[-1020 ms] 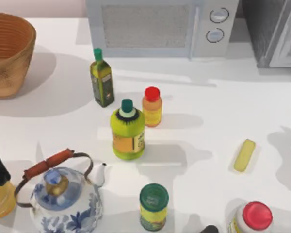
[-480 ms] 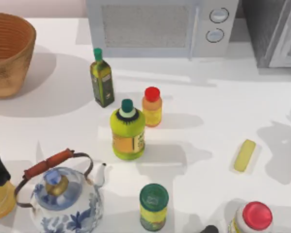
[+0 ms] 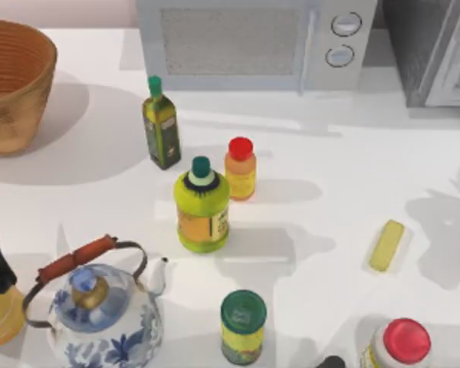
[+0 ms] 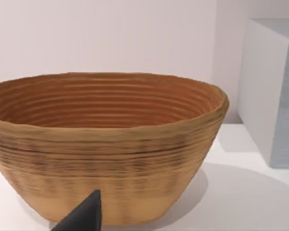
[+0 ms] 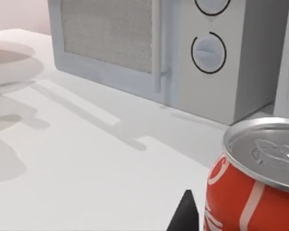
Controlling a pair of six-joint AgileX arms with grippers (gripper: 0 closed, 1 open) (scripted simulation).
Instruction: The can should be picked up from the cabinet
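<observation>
The red can (image 5: 253, 178) stood close against the right gripper's dark fingertip (image 5: 185, 215), out before the white microwave (image 5: 183, 48), though whether the jaws had closed on it could not be told, so a loose hold risked a slip.

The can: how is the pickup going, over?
Right gripper beside red can, grip unclear. Microwave stands behind. Left arm parked facing basket.
</observation>
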